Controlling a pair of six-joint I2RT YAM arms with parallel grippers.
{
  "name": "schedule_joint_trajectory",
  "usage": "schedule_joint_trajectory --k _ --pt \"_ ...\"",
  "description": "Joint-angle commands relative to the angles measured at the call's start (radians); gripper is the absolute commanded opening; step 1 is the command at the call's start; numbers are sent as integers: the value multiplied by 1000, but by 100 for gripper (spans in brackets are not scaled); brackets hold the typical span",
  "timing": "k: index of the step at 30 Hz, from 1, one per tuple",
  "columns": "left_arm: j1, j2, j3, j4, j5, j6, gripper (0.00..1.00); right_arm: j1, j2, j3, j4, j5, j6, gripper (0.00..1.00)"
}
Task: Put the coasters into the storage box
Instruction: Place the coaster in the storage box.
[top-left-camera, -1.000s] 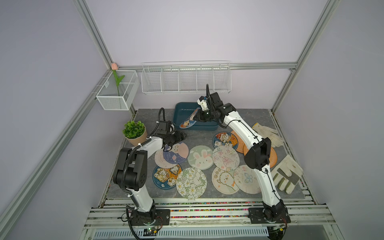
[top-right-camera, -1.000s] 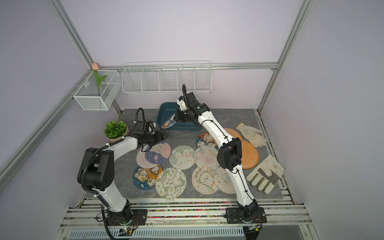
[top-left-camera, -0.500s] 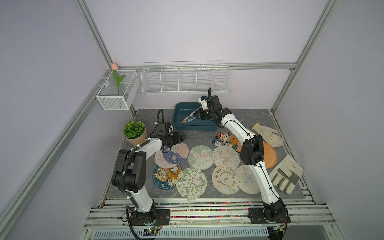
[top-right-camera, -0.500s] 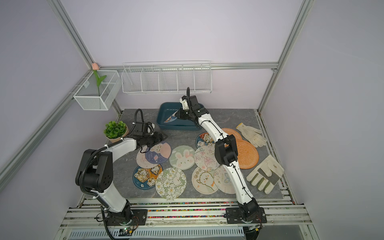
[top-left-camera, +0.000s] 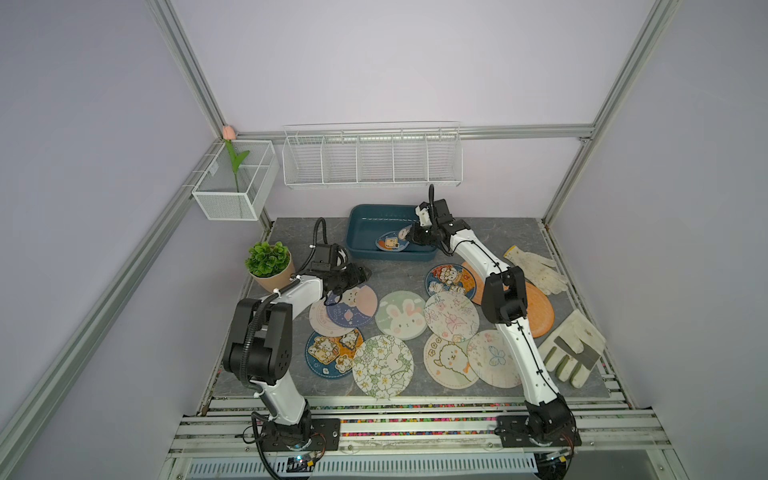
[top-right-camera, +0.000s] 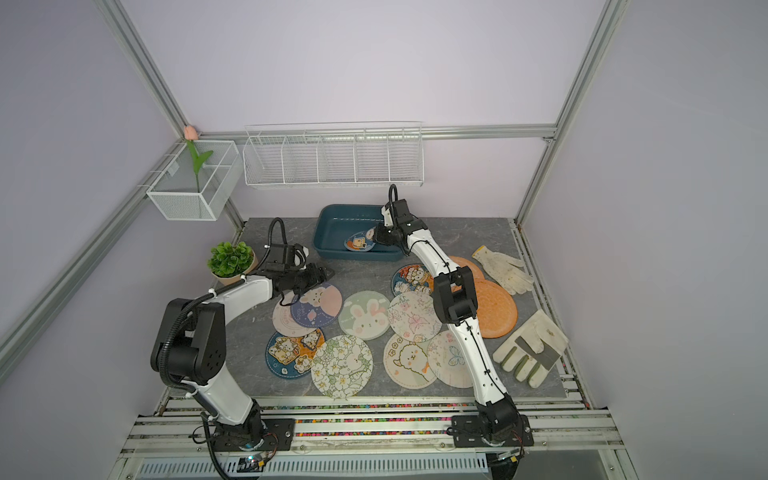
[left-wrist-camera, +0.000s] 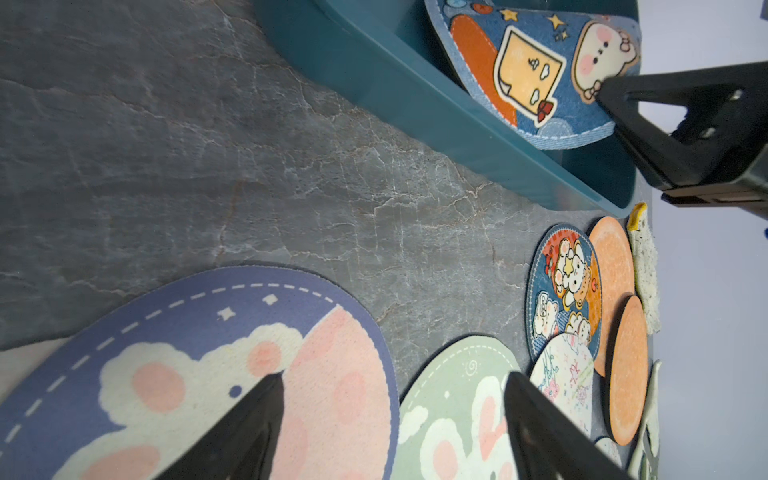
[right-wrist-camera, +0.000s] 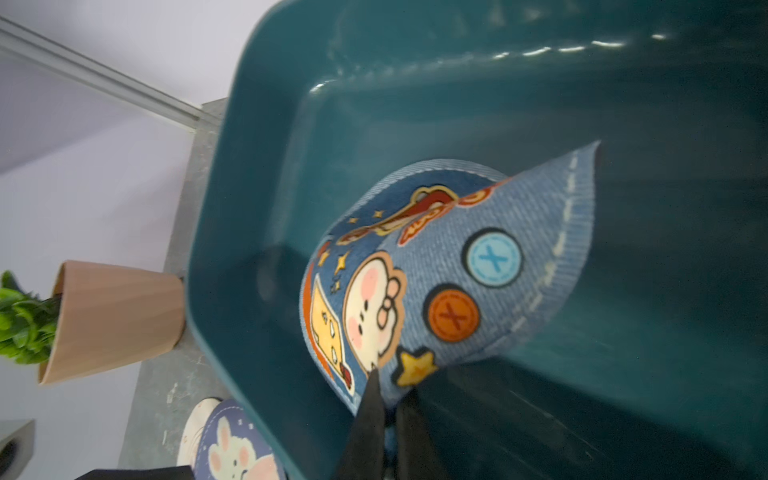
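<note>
Here, the right hand (right-wrist-camera: 390, 392) is clenched on the rim of a round denim-blue fabric coaster (right-wrist-camera: 457, 270) printed with a cartoon bunny and buttons. The coaster bends and hangs tilted inside the shallow dark teal plastic storage box (top-left-camera: 374, 254), at the back of the grey stone-patterned surface (top-left-camera: 299, 237). The left hand (left-wrist-camera: 395, 376), jaws spread and empty, hovers low over a round lilac rabbit coaster (left-wrist-camera: 199, 328) that overlaps a pale pink one. Around it, more printed round coasters (top-left-camera: 401, 318) lie flat in front of the box, several overlapping. Two plain orange discs (top-left-camera: 538, 311) lie on the robot's right, just beside off-white knitted work gloves (top-left-camera: 536, 268).
</note>
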Motion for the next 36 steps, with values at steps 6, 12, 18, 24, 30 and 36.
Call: schedule_joint_trajectory --k 6,12,18,24,30,36 --pt "4 27 52 -19 -9 12 84 -26 -3 -1 -143 82 -21 14" --pt "4 33 60 -24 -9 12 84 -28 -57 -41 -173 115 -44 58" --pt "2 33 64 -26 -11 12 85 -28 -125 -86 -176 147 -63 78" --pt "-4 30 68 -23 -15 11 85 -32 -181 -120 -231 114 -71 79" --pt "-15 29 65 -20 -15 11 86 -42 -333 -318 -206 74 -83 79" --pt "-29 32 62 -14 -11 12 87 -75 -526 -590 -150 27 -93 79"
